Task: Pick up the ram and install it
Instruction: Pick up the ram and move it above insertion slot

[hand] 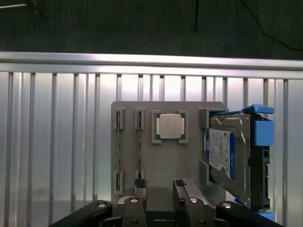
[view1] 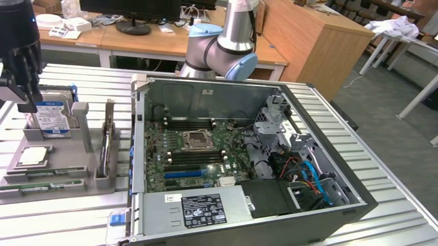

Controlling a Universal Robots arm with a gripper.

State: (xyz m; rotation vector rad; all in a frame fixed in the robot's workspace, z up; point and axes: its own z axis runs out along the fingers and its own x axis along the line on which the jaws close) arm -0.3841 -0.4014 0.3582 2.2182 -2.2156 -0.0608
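Open black two-fingered hand (hand: 161,195) of the arm, hanging well above a grey moulded parts holder (hand: 161,161) on the ribbed metal surface (view1: 68,220); its fingers (hand: 182,189) stand apart with nothing between them. In the exterior view the hand (view1: 20,100) sits over the holder's far end, at that view's left.

The ram (hand: 139,151), a long thin green circuit-board stick, stands on edge in a narrow slot of the holder, untouched, with a second like stick (hand: 118,151) in the parallel slot just beside it. Near them lie a square metal processor chip (hand: 169,126) and a silver blue-labelled hard drive (hand: 226,153) held upright.

Well apart, at the exterior view's right, an open dark computer case (view1: 184,97) exposes the green motherboard (view1: 178,154) and its black memory slots (view1: 192,124).

Likely hazards:
- The stick offers only a thin edge, so a hand lowered off-centre could strike the slot brackets or catch the neighbouring stick.
- A skewed grip would probably let the board tilt.
- A tilted board would likely jam in a memory slot or bend under pressure.
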